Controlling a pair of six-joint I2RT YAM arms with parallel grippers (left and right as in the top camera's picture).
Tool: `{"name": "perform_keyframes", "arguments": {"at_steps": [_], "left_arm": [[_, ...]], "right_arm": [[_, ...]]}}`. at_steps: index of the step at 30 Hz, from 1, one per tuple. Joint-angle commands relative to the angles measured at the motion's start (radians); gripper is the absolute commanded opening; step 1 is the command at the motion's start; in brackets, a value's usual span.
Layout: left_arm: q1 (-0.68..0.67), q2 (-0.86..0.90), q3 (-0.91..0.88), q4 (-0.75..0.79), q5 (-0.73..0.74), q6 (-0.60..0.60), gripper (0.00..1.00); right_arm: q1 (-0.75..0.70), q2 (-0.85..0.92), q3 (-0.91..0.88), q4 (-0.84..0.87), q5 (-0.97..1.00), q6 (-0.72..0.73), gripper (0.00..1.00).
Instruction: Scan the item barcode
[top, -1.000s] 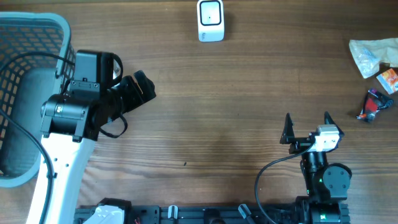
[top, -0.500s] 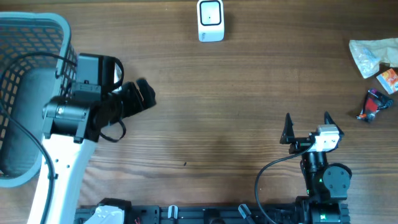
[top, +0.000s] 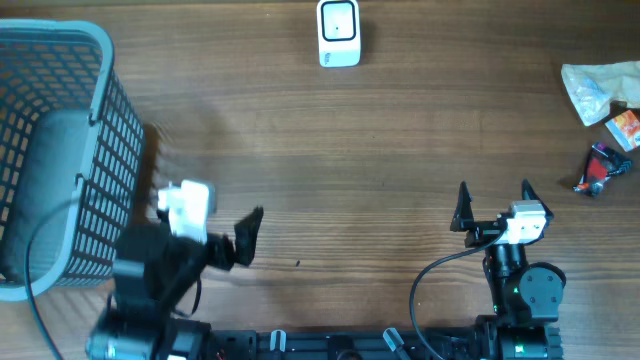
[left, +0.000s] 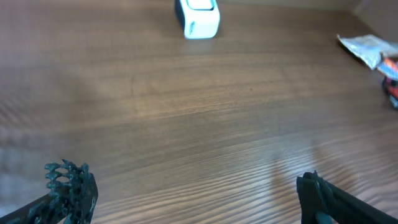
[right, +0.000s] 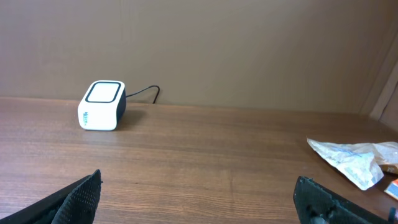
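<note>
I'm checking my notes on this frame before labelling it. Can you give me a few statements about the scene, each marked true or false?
1. The white scanner stands at the table's far edge, near the middle. True.
2. The right tool grips an item. False: it is open and holds nothing.
3. The basket sits on the robot's right. False: it is on the left.
4. A clear wrapper, an orange packet and a dark item lie at the table's right edge. True.
5. The left tool is shut. False: it is open and empty.
</note>
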Motion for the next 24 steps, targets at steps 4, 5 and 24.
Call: {"name": "perform_keyframes", "arguments": {"at_steps": [4, 5, 24], "left_arm": [[0.058, -0.274, -0.141, 0.012, 0.011, 0.126, 1.0], [0.066, -0.289, -0.154, 0.017, 0.011, 0.126, 1.0], [0.188, -0.433, -0.544, 0.682, -0.024, -0.024, 1.0]], "right_arm": [[-0.003, -0.011, -0.001, 0.001, -0.014, 0.013, 1.0], [-0.003, -0.011, -0.001, 0.001, -0.015, 0.013, 1.0], [-0.003, -0.011, -0.001, 0.001, -0.015, 0.013, 1.0]]}}
